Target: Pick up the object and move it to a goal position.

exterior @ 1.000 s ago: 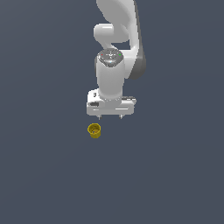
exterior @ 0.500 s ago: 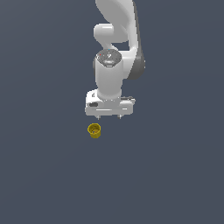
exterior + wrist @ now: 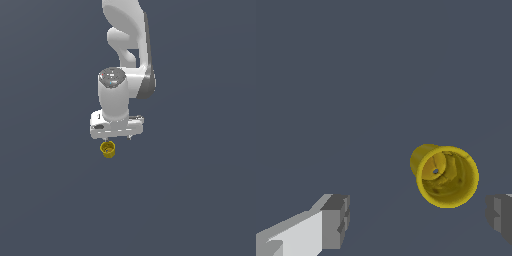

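Observation:
The object is a small yellow cup with a hollow top, standing on the dark grey floor just below the white hand in the exterior view. My gripper hangs above it, slightly toward the exterior view's right, with its fingers spread wide and nothing between them. In the wrist view the yellow cup shows its open mouth and lies nearer to one grey fingertip than to the other fingertip. The gripper is open and not touching the cup.
The white arm rises behind the hand toward the top of the exterior view. A plain dark grey floor surrounds the cup.
The hand has shifted toward the exterior view's left and a little lower, closer to the cup. The cup has not moved.

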### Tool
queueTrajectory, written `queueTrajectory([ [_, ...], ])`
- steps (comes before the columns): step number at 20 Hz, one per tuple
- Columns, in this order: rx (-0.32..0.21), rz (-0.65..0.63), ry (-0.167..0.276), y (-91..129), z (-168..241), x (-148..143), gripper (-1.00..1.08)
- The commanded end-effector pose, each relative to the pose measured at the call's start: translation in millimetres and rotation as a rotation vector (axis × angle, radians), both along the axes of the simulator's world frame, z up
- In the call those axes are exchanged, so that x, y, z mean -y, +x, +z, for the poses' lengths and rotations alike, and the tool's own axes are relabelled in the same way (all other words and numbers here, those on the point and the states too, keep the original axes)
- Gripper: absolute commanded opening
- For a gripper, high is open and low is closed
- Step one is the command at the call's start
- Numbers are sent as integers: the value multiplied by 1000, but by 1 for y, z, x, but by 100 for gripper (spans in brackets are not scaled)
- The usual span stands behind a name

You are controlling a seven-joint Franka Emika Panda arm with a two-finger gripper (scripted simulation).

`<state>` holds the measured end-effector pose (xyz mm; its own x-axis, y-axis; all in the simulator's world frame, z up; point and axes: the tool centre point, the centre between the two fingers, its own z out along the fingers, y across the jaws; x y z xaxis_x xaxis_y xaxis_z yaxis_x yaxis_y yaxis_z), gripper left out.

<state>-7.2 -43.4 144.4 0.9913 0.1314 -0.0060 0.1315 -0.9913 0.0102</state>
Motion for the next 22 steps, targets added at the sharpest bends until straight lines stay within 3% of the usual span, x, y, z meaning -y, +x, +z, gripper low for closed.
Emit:
queueTrajectory([
  [1, 0, 29, 3, 0, -11, 13, 100],
  [11, 3, 112, 10, -2, -43, 47, 100],
  [22, 3, 122, 11, -3, -54, 53, 100],
])
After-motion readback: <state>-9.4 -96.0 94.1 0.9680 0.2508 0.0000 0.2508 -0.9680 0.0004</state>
